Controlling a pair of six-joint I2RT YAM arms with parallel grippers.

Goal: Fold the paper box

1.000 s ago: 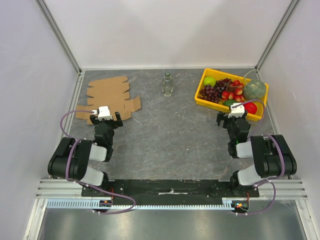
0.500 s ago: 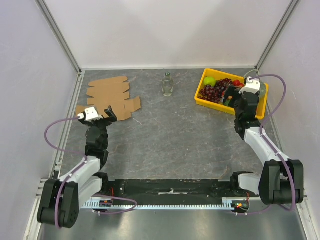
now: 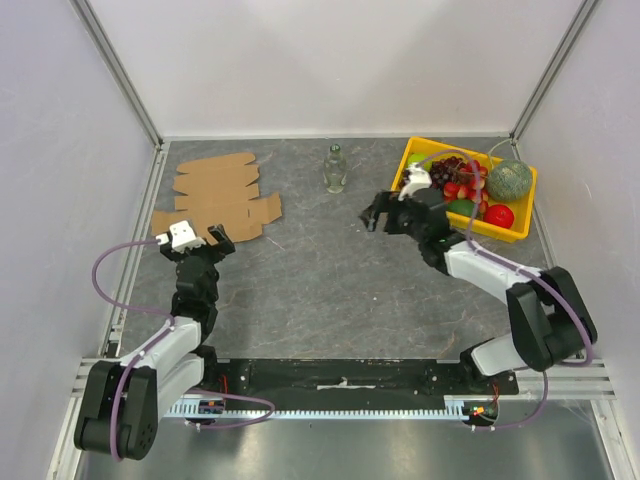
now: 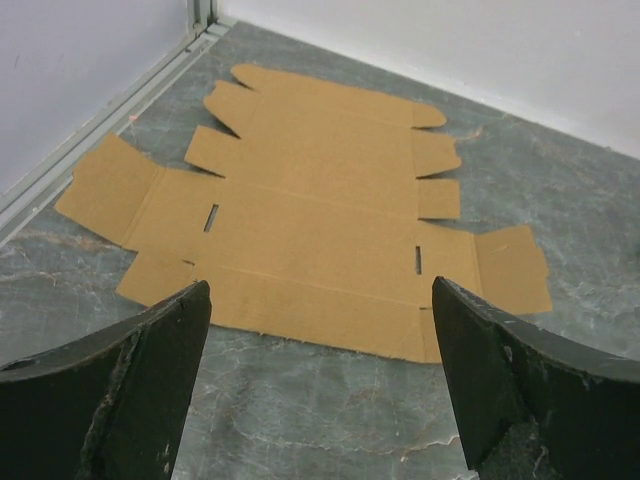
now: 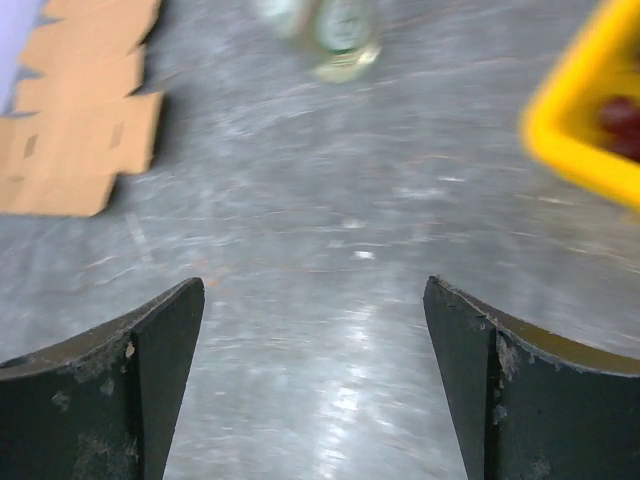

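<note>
The grey marbled worktop (image 3: 330, 270) lies under both sets of jaws. The paper box (image 4: 310, 240) is a flat, unfolded brown cardboard sheet with flaps, tabs and two slots. It lies on the worktop just ahead of the left jaws, its near edge close in front of their tips. The left jaws stand wide apart and hold nothing. The yellow tray (image 3: 527, 205) of fruit sits ahead and to the right of the right jaws. These also stand wide open and empty, above bare worktop, with the cardboard well apart from them, ahead to the left. A small clear bottle (image 3: 335, 168) stands upright ahead of the right jaws, blurred in the wrist view.
</note>
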